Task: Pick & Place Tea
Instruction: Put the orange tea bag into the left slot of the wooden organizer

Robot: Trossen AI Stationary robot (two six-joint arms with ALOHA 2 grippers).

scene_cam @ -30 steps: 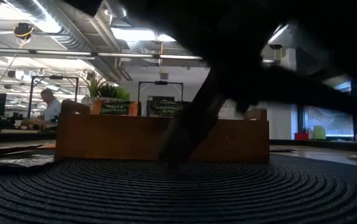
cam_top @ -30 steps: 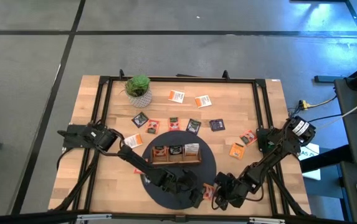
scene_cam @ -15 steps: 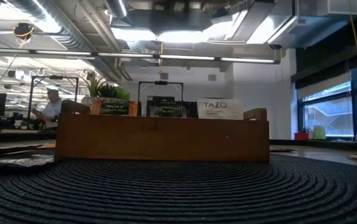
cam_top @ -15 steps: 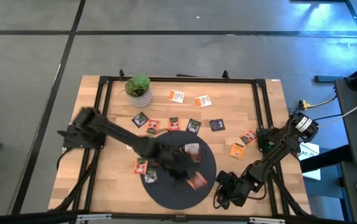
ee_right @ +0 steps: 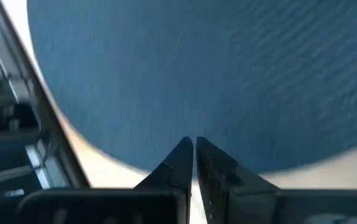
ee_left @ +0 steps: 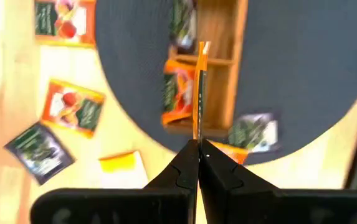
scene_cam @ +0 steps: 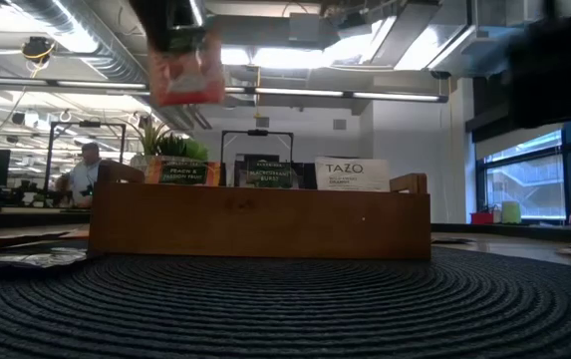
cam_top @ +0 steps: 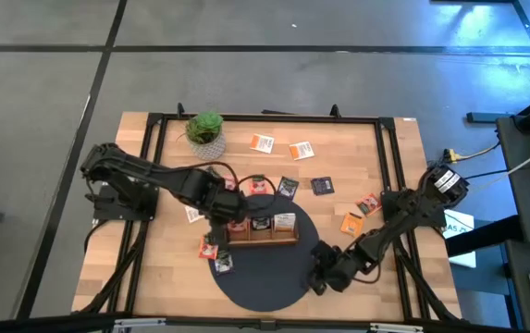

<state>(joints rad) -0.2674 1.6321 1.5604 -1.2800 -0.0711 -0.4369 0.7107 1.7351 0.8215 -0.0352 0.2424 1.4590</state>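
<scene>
My left gripper (cam_top: pixel 228 218) hangs above the left end of the wooden tray (cam_top: pixel 263 242), shut on an orange-red tea packet (scene_cam: pixel 187 78). The left wrist view shows that packet edge-on (ee_left: pixel 198 93) over the tray's end compartment (ee_left: pixel 234 74). Three packets stand upright in the tray (scene_cam: pixel 265 172). Several more packets lie flat on the table around it (cam_top: pixel 301 150). My right gripper (cam_top: pixel 320 276) is low over the near right rim of the dark round mat (cam_top: pixel 265 277), shut (ee_right: pixel 194 144), with nothing in it. My left gripper pinches the packet's upper edge (ee_left: pixel 197 134) between its two fingers, which come from above and point steeply down. The packet hangs straight below the fingers, upright and lifted clear above the tray (scene_cam: pixel 265 219).
A small potted plant (cam_top: pixel 205 129) stands at the far left. Two packets (cam_top: pixel 215 254) lie at the mat's left rim, others beyond the tray (cam_top: pixel 287 187) and to the right (cam_top: pixel 352 222). A black frame (cam_top: pixel 389 166) borders the table.
My left gripper has risen from the mat's near part and gone toward the far left, to above the tray's left end, rolling its wrist; the orange-red packet has come up with it, clear of the mat. My right gripper has shifted a little toward the far edge, still shut.
</scene>
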